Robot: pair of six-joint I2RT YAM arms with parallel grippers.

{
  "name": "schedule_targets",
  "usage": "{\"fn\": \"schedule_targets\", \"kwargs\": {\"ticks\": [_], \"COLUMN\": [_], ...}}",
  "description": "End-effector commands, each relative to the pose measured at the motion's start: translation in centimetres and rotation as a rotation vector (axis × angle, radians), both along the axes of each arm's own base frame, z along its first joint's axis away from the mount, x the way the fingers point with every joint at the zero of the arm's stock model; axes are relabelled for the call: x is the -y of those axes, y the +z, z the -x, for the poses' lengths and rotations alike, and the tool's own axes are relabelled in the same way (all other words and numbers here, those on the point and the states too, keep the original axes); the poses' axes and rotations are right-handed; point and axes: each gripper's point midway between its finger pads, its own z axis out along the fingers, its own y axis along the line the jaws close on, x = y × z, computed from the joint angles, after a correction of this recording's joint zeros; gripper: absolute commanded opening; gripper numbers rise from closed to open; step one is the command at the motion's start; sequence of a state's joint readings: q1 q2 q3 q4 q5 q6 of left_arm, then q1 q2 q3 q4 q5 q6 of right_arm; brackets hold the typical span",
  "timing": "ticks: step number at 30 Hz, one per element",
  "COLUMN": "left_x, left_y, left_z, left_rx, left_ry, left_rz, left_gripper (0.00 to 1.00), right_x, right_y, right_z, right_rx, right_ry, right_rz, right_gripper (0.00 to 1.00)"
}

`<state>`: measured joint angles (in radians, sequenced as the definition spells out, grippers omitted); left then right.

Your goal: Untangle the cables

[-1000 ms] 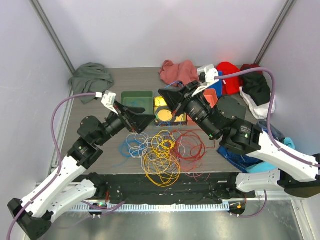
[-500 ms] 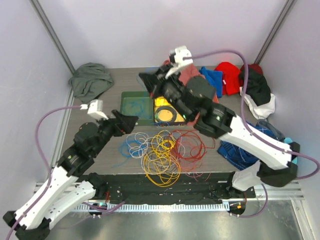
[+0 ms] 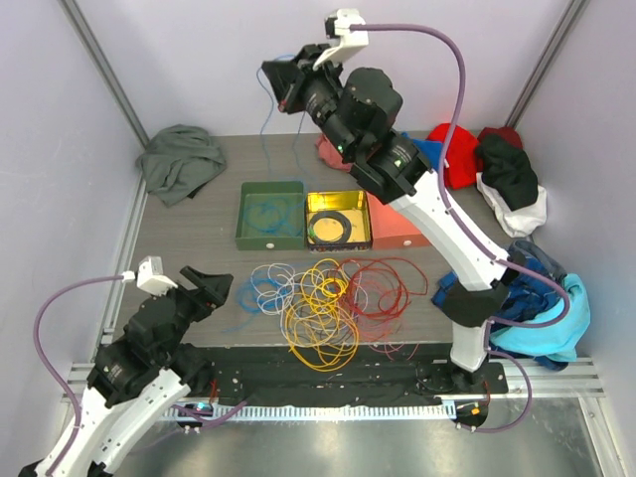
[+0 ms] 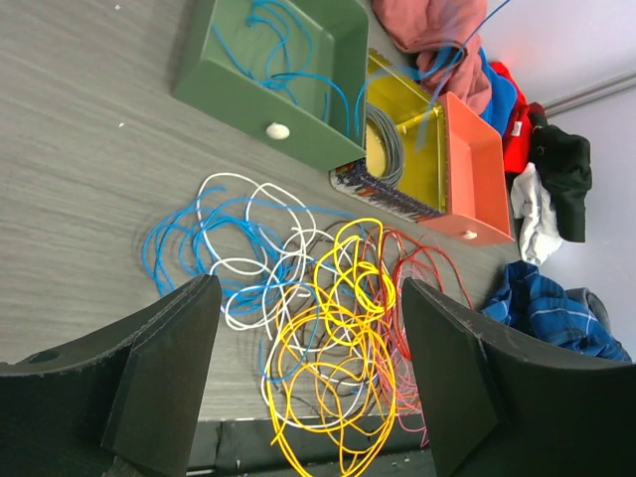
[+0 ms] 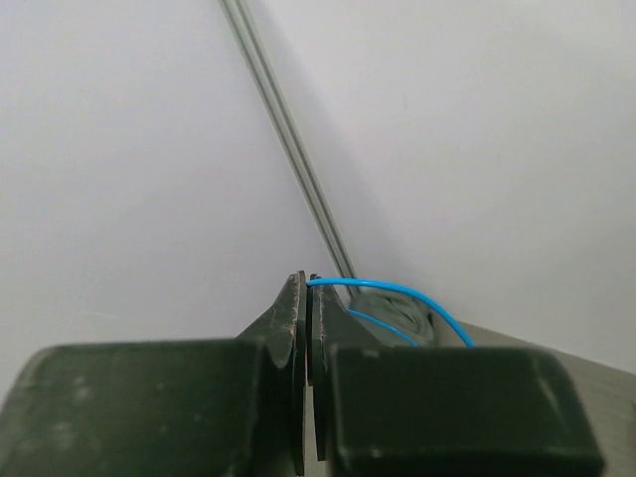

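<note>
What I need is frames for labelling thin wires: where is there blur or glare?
Top external: even light, cables sharp, glare on the metal sheet in front. Left wrist: cables crisp, own fingers dark. Right wrist: near fingers soft, blue cable clear.

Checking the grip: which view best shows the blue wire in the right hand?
Right wrist: the blue wire sits pinched between the shut fingers. The top view shows a faint strand below the right hand; the left wrist view misses the grip.
</note>
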<state>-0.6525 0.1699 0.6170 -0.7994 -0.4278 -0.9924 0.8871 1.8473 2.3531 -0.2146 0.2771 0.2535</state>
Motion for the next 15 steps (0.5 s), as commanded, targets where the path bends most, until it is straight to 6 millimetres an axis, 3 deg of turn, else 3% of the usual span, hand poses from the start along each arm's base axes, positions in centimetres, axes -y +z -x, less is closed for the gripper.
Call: {"fn": "schedule_targets", "kwargs": {"ticks": [1, 7, 15], "left_x": [-0.8, -0.5, 0.1], "left_y": [-0.4, -0.7, -1.1], "left_z": [0.5, 0.4, 0.2], "left_rx": [-0.014, -0.032, -0.041], "left_ry": [0.042, 0.029, 0.011], "left_rz": [0.035, 0.019, 0.027], "left_gripper": [0.78, 0.78, 0.77], "right_x": [1.8, 0.2, -1.9], "right_y": [6.6, 5.4, 3.6], "right_z": [1.3, -0.6, -1.6], "right_rx": [0.124, 0.113, 0.119], "right_ry": [0.047, 0.117, 0.162], "right_rz": [-0.138, -0.17, -0.159], "right_gripper": [0.01, 0.01, 0.01]}}
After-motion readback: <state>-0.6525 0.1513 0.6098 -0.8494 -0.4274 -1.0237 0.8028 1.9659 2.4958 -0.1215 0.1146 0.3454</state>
